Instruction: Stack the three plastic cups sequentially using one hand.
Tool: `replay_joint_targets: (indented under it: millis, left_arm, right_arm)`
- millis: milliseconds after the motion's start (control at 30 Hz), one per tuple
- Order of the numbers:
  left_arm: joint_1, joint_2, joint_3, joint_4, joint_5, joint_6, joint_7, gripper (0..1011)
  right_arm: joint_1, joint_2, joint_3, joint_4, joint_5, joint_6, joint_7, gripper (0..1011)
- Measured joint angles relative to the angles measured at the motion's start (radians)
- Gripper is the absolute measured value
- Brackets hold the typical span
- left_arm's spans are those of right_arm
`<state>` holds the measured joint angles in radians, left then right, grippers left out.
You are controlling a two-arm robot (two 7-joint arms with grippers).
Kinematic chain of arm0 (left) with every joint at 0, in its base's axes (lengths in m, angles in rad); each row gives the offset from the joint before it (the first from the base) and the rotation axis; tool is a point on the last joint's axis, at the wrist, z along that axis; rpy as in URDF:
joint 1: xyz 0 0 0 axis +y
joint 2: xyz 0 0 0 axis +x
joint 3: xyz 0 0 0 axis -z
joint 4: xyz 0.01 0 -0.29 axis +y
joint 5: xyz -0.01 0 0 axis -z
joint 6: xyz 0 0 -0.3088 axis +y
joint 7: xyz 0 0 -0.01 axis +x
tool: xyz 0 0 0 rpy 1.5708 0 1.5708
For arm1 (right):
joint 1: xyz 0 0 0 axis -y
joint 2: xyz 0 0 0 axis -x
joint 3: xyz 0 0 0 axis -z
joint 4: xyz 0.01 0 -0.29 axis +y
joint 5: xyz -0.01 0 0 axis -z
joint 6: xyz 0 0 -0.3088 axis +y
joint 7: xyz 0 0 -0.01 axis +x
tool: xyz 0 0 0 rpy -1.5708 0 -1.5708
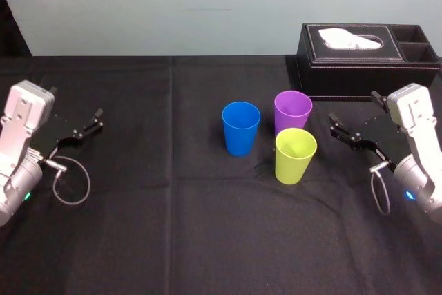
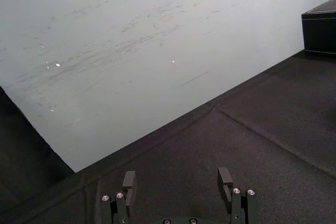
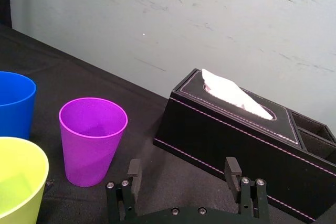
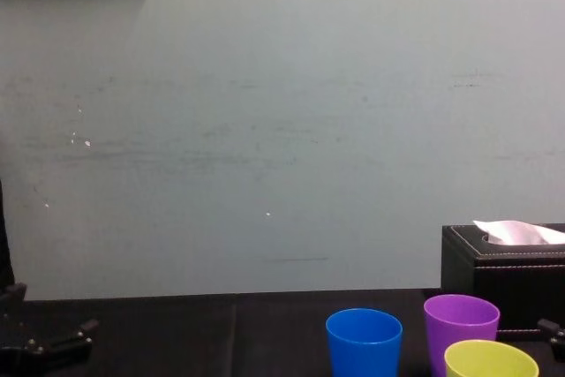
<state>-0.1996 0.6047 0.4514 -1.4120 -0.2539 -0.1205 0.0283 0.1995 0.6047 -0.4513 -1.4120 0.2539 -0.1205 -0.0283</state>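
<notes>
Across the lower part of the head view, a black-clothed table (image 1: 173,240), backed along the top by a pale wall (image 1: 173,5). At upper right, a black tissue box (image 1: 366,67) resting on the table near the wall.

At the left edge of the head view, the left gripper (image 2: 177,181), hovering over bare table; fingers spread wide, holding nothing. At the right edge, mirrored, the right gripper (image 3: 182,165), just below the tissue box in the frame; fingers likewise parted and empty.

Near centre, slightly right, three plastic cups, all upright, mouths up, none stacked:
- Blue cup (image 1: 241,129) leftmost, standing a little apart from the other two and well apart from the left gripper.
- Purple cup (image 1: 293,107) to its right and higher in the frame, nearest the box.
- Yellow-green cup (image 1: 295,157) directly below the purple one, just beside it, closest to the right gripper.

Atop the box, a white tissue (image 1: 352,38) poking from the slot.
</notes>
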Motion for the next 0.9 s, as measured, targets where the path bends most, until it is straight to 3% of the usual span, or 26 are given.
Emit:
replay_joint_targets:
  millis: [900]
  left_arm:
    - [0.000,0.000,0.000,0.000,0.000,0.000,0.000,1011]
  right_arm:
    - [0.000,0.000,0.000,0.000,0.000,0.000,0.000,1002]
